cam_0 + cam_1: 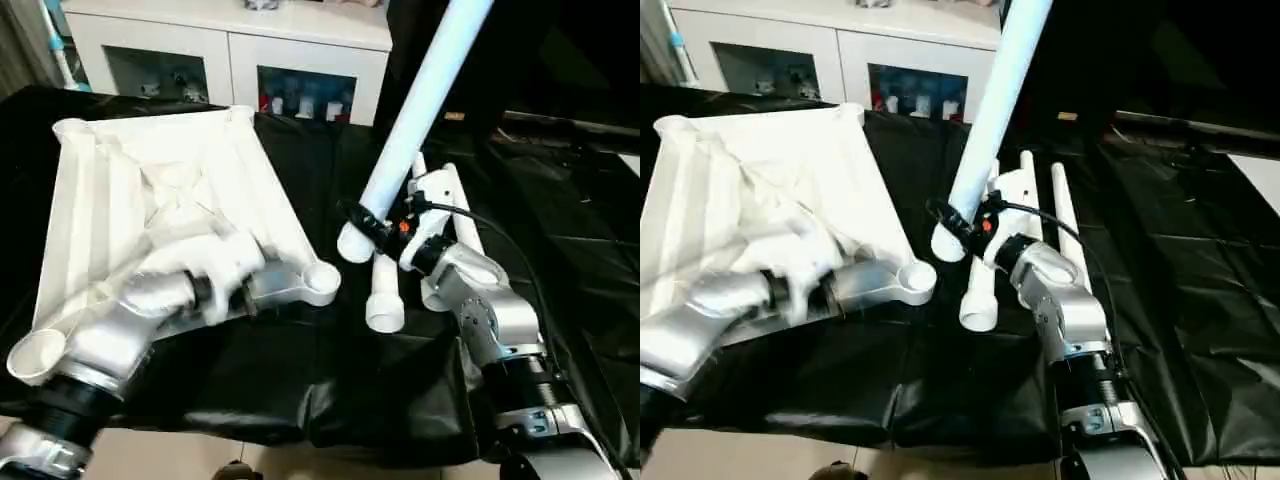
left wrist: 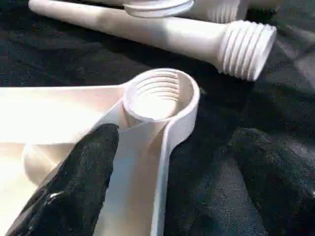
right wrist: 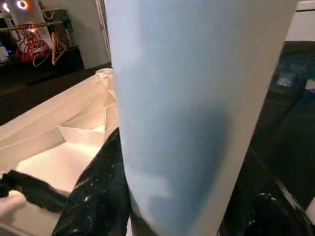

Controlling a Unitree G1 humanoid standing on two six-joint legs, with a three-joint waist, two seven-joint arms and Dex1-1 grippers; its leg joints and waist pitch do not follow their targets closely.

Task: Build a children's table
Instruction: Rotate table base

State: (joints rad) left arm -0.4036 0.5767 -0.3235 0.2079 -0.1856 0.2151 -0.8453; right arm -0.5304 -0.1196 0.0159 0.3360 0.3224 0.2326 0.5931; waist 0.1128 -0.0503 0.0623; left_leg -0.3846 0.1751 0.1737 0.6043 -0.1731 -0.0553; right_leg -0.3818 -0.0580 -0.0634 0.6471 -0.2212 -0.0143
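One white table leg (image 1: 420, 110) stands tilted, clamped in the right hand (image 1: 385, 228) beside the upturned children's table (image 1: 150, 190) on black sheeting (image 1: 300, 370). Left hand (image 2: 162, 177), fingers apart, straddles its threaded corner socket (image 2: 160, 96); spare legs (image 1: 385, 290) lie nearby.

Left hand (image 1: 225, 270): motion-blurred over the tabletop (image 1: 110, 190); fingers indistinct.
Raised leg (image 1: 420, 110): upper end cut off by the frame.
Cabinet (image 1: 230, 50): contents behind glass too small to tell.

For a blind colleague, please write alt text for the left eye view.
The robot's right tool holds a white leg raised at a slant above three more legs on the black sheet. To its left, the upturned tabletop lies with the left arm over its near edge.
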